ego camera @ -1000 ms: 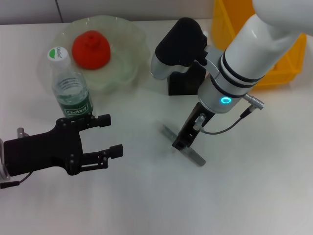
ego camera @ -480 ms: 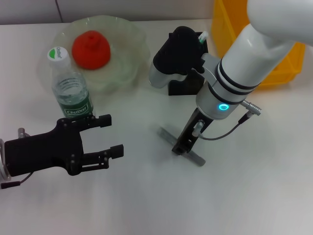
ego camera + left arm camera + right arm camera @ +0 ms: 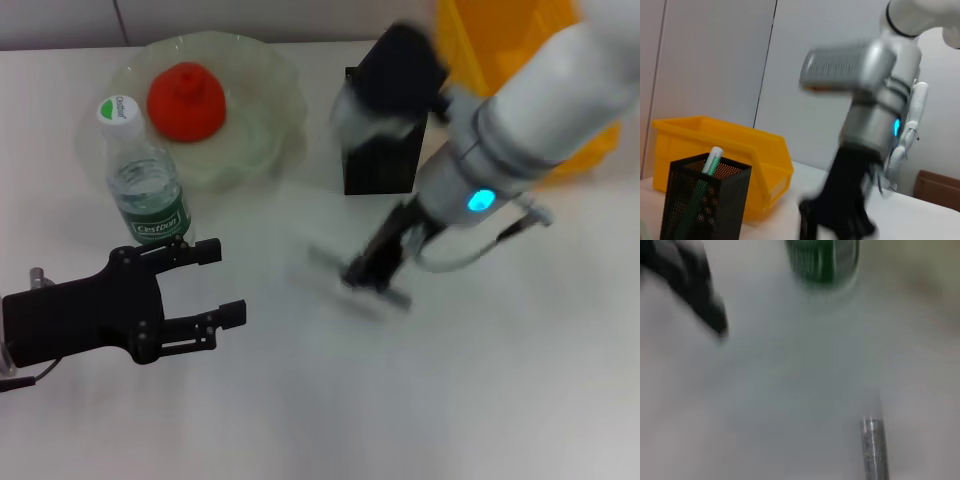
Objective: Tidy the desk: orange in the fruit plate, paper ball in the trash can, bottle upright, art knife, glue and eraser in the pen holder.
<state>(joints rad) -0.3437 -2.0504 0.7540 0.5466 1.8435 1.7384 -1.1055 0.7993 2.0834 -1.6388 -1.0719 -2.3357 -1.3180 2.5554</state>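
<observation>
The art knife [image 3: 358,283], a thin grey bar, is pinched in the right claw, which is lifting it from the middle of the white surface [image 3: 480,400]. Behind stand the black pen holder [image 3: 380,160] and the yellow trash can [image 3: 520,60]. The orange [image 3: 186,100] sits in the fruit plate [image 3: 270,90], with the bottle [image 3: 145,185] upright beside it. The left claw [image 3: 215,280] hovers spread. Pale wall panels [image 3: 715,60] back the room.

Orange [image 3: 186,100] in plate [image 3: 262,150], bottle [image 3: 146,190] before.
</observation>
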